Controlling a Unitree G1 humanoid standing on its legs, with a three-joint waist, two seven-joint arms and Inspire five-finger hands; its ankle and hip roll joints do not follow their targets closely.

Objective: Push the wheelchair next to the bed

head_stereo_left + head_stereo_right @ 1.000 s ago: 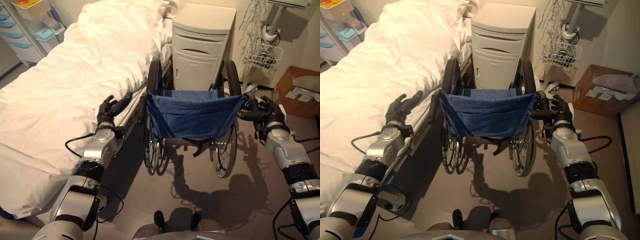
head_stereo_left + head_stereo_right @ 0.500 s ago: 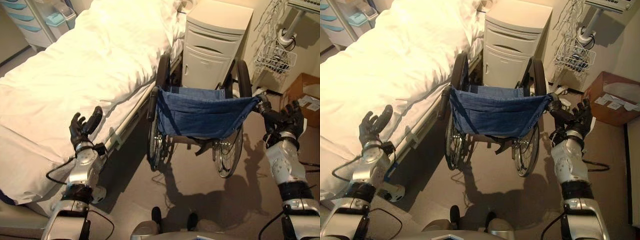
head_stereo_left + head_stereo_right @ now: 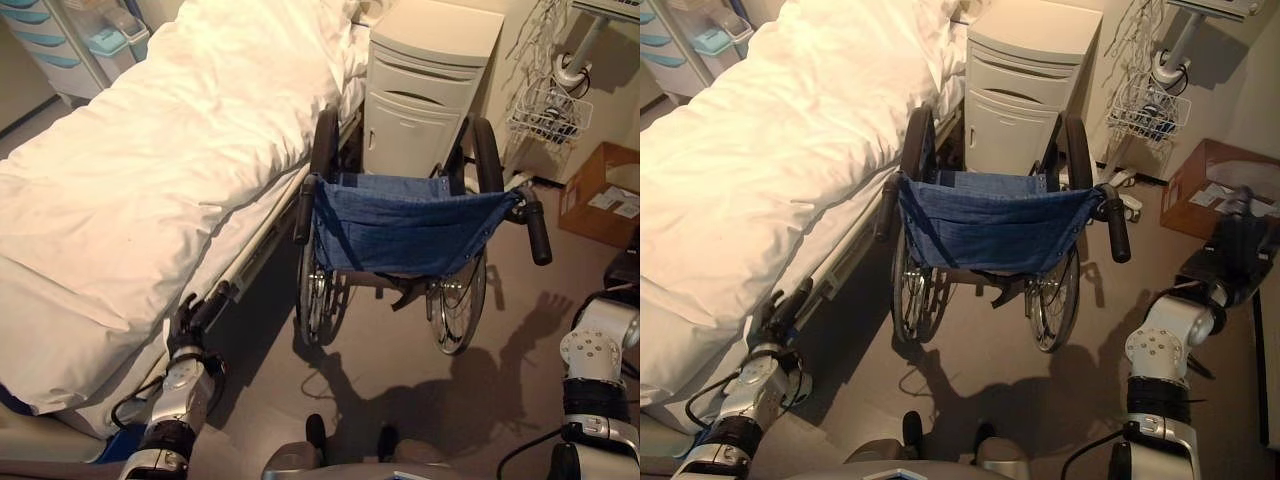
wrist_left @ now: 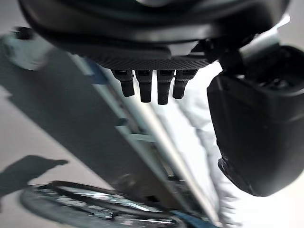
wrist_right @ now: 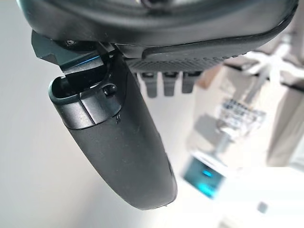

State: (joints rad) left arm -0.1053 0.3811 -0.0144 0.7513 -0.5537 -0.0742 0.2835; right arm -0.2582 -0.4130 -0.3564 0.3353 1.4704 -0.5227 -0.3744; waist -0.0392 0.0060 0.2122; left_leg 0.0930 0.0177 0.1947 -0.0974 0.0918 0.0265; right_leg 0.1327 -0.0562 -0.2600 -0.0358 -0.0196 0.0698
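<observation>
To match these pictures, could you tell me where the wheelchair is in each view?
Left eye view: wheelchair centre, right of the bed.
Right eye view: centre, same.
Left wrist view: its wheel, beside the bed.
Right wrist view: faces the wire basket instead.
Shared landmark: the bed.

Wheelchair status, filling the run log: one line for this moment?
wheelchair: beside bed, unheld | left robot hand: open, low by bed | right robot hand: open, off handle
</observation>
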